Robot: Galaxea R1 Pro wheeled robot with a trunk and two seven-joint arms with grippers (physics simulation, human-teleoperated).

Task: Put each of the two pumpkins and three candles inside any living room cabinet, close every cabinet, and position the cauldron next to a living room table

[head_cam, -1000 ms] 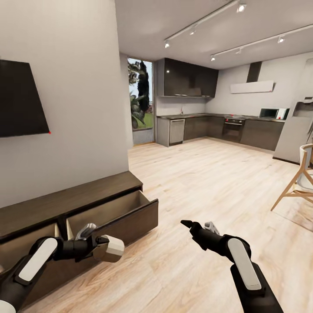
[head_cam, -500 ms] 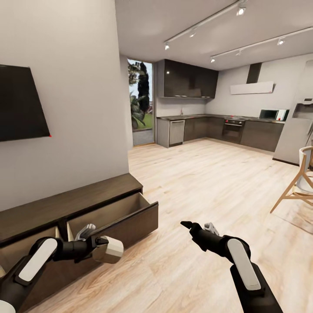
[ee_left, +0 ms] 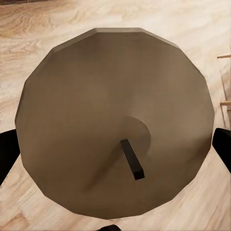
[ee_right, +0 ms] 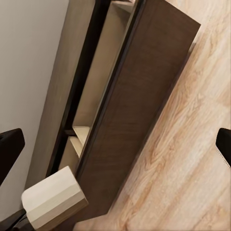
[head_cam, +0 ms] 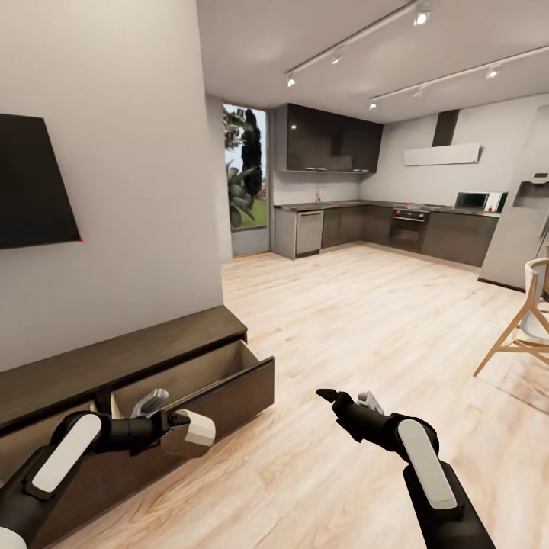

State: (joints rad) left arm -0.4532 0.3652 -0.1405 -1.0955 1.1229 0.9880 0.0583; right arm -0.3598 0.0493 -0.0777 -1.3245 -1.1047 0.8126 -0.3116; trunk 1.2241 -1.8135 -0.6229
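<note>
The left gripper (head_cam: 164,427) is clamped on a beige candle (head_cam: 191,433), held in front of the cabinet (head_cam: 145,347) with its drawer (head_cam: 229,381) pulled out. The left wrist view shows the candle's wick (ee_left: 132,159). The right gripper (head_cam: 343,396) hangs over the floor (head_cam: 366,305), jaws wide, holding nothing.

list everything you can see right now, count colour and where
candle: one, pale beige, held in the left pincer in front of the open drawer
cabinet: one, dark brown, low along the left wall; drawer pulled out, pale inside
screen: one, black, on the left wall
kitchen units: dark run along the far wall
microwave: one, on the far counter
chair: one, light wood, right edge
floor: pale wood planks
left pincer: shut on the candle
right pincer: empty, above the floor, fingers apart
</note>
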